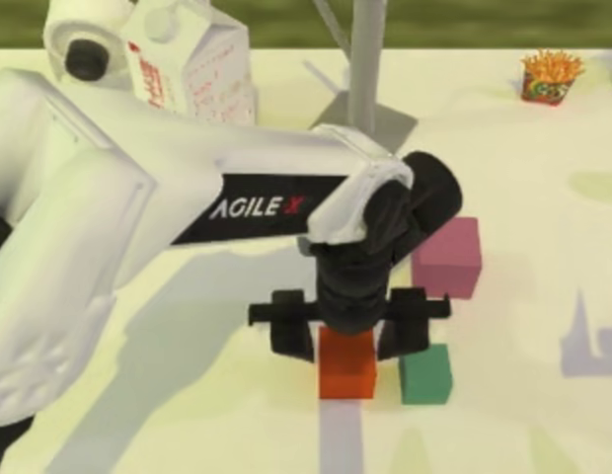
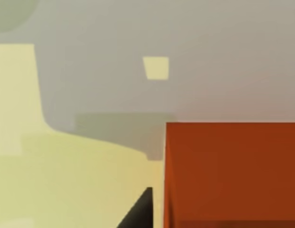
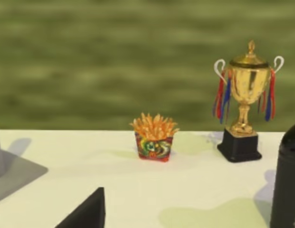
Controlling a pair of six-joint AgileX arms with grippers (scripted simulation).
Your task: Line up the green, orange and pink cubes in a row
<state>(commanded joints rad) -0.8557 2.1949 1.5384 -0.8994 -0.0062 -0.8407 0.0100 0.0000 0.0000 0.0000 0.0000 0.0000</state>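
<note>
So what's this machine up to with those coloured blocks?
The left arm reaches over the middle of the table, its left gripper open with a finger on either side of the orange cube. The green cube sits just to the orange one's right, roughly level with it, a small gap between. The pink cube lies farther back, not in line. The right arm is out of the top view.

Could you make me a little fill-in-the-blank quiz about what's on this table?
1. The left gripper hangs over the ____ cube.
2. The cube beside the orange cube, toward the table's right, is ____.
3. The pink cube is the ____ of the three cubes.
4. Near the fries box stands a gold ____.

Missing words: orange; green; largest; trophy
</note>
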